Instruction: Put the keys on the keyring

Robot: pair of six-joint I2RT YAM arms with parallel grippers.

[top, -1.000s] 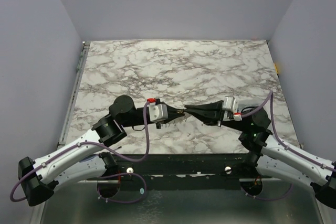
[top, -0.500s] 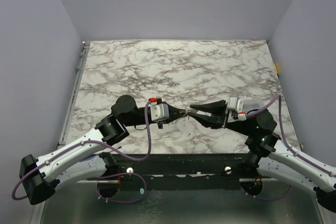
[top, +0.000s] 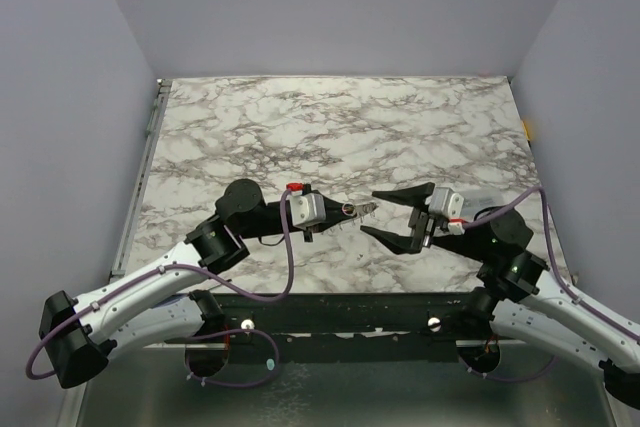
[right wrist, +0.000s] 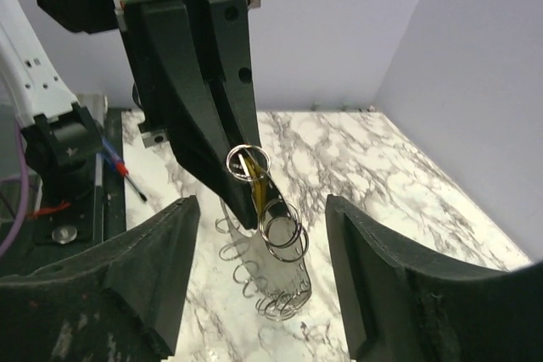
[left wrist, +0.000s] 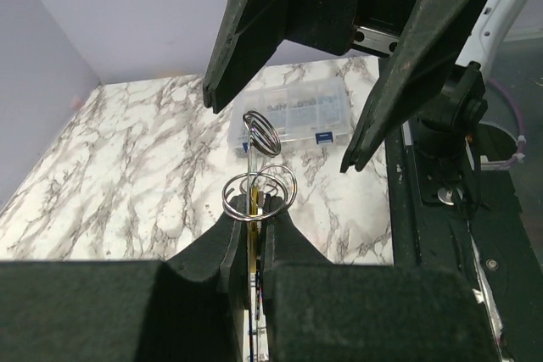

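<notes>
The left tool (left wrist: 254,225) clamps the key (left wrist: 252,203), long axis aimed straight at the right tool (top: 367,211), spread wide just beyond; the keyring (left wrist: 259,191) sits at the left tool's tips.

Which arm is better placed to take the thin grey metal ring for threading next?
Right, probably. The right gripper hangs open, its jaws facing the thin grey metal ring, while the left gripper is shut on the small yellow-headed key, so it is occupied.
</notes>
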